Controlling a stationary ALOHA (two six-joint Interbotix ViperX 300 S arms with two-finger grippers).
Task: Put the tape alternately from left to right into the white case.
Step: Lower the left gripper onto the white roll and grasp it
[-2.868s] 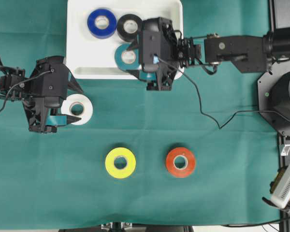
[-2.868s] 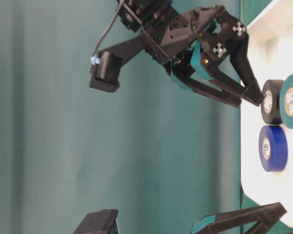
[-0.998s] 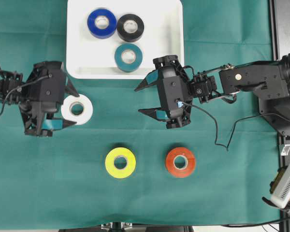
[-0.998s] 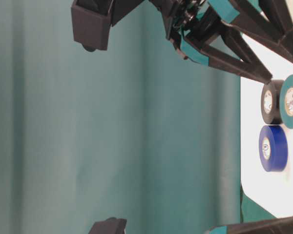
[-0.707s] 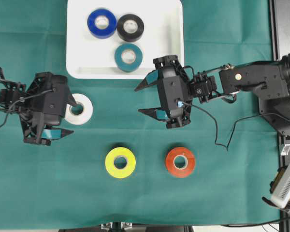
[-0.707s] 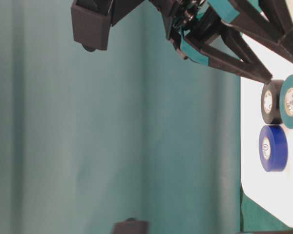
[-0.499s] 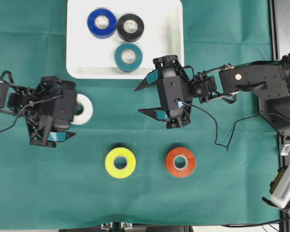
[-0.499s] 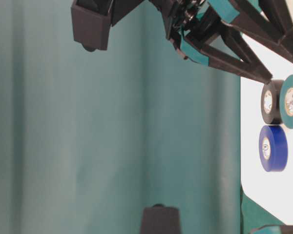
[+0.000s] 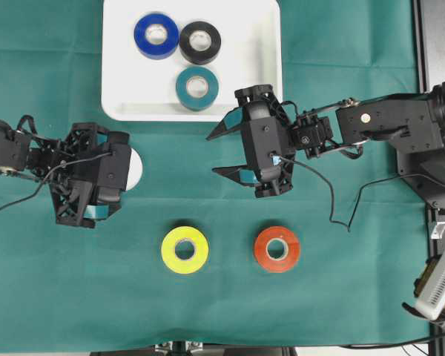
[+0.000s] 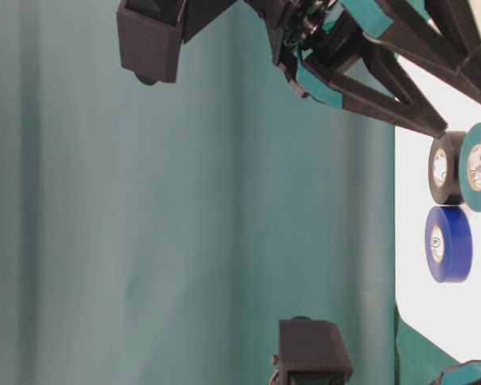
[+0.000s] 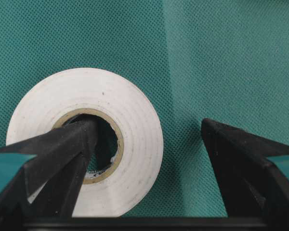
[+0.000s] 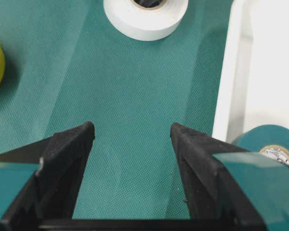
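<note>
Movement comes from the left gripper: a second ago it sat off to the side of the white roll (image 9: 136,167), and now it has slid over it, so from above only a thin edge of white peeks out. The right gripper (image 9: 219,153) has moved away from over the tray. It waits over the green cloth (image 9: 341,297) just below the white tray (image 9: 267,44), open and empty.

That means the white roll is next to go in. Three rolls already lie in the tray: the blue roll (image 9: 156,35), the black roll (image 9: 200,41) and the teal roll (image 9: 197,87). The yellow roll (image 9: 185,250) and the red roll (image 9: 277,249) lie on the cloth, well apart.

Close up, the left gripper is wide open. One finger (image 11: 62,154) pokes down into the hole of the white roll, and the other finger (image 11: 250,168) is outside it on the cloth. So one side of the ring sits between them. It looks ready to squeeze, but it is not gripping yet.
</note>
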